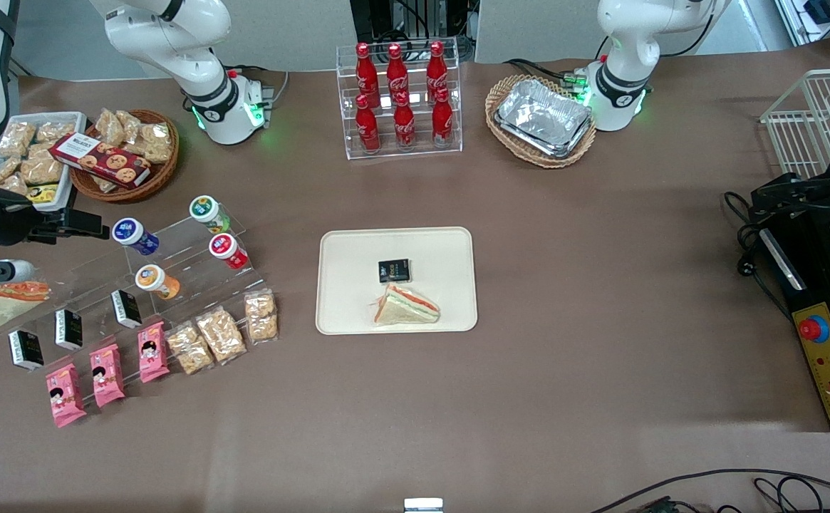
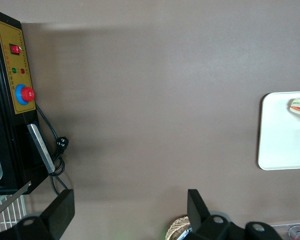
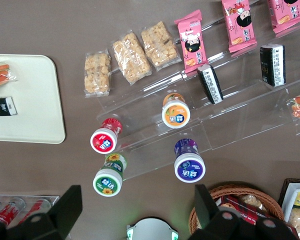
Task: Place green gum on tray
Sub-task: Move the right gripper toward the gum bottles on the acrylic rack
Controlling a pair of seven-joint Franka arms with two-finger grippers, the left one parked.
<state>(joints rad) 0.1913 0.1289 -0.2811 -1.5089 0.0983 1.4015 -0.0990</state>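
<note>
Black fingers of the gripper stand spread wide with nothing between them, and the arm hangs above the working arm's end of the desk, over the clear stepped shelf.

Closest under the gripper is the green gum, a small bottle with a white-rimmed green lid, lying on the topmost step. Just beside it, a step lower, is the red-lidded bottle, near it but seemingly not touching. On the same step as the green gum, a little apart, sits the blue-lidded bottle, and the orange-lidded bottle rests a step below that. Farther out from the gripper lie black packets, pink snack packs and bags of puffed snacks.

Well away from the gripper, toward the middle of the desk, lies the tray, cream and flat with a low rim. It already carries a wrapped sandwich and a small black packet, with bare room around them.

This looks like the approach step: the gum is untouched and nothing is lifted yet. The next move calls for centring the fingers over the green lid, coming down without knocking the red-lidded neighbour, closing on the bottle's body, then carrying it to a bare patch of the tray.
</note>
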